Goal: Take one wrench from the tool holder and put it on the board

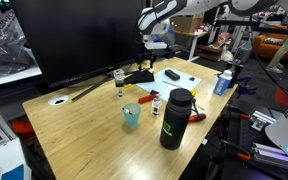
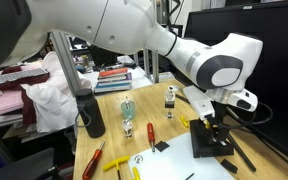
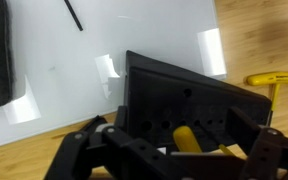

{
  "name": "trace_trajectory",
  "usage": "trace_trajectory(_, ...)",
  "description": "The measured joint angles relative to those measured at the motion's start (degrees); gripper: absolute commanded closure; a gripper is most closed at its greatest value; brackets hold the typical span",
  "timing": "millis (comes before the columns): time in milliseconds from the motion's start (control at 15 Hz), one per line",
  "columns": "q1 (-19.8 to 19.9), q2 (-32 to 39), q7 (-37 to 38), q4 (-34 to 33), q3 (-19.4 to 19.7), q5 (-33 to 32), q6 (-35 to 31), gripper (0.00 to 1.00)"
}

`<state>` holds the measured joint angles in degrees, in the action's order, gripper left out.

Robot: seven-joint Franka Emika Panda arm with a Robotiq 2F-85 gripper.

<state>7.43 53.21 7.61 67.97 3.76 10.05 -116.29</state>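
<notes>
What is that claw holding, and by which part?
Nothing, it seems. The gripper is open, its fingers spread wide, right at the black tool holder.

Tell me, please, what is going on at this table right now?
The robot arm is working at the black tool holder. Its gripper hangs just over the holder with the jaws open on either side, and a yellow piece shows between them. Nothing is gripped yet. The white board lies beside the holder. A yellow T-handled tool lies on the wooden table nearby.
</notes>
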Motion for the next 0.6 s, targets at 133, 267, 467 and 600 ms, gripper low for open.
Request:
trace_trajectory(133,1.00,0.38,-2.66,-1.64,-0.88,0.01,1.46,0.00)
trace_trajectory(267,1.86,0.66,-4.45,-3.60,-1.44,0.02,4.01,0.00)
trace_trajectory(467,2.83,1.61,-6.10,-6.45,-1.97,0.04,7.44,0.00)
trace_trajectory(600,3.07,2.38,-6.70,-7.86,-2.11,0.04,9.16,0.00)
